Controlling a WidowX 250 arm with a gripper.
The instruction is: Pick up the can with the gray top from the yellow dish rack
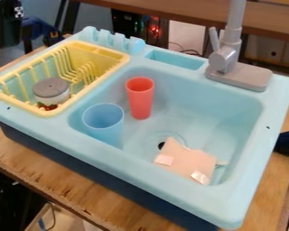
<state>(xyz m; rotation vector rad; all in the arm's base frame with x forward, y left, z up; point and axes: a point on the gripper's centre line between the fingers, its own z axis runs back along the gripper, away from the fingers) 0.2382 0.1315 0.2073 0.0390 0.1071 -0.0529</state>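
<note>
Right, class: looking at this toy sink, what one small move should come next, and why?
I'd suggest lining up above the red cup. It appears to stand upright, its open rim faces up with nothing over it, and a strip of the sink shows between it and the blue cup.

Fixed cam, high on the bench [41, 168]'s near side, pitched down at a slant. Faces across the sink [246, 171] toward the faucet [224, 59], angled so the sink's near-right corner sits closest. Close range: sink takes most of the frame, bench's near edge crosses lower left.
</note>
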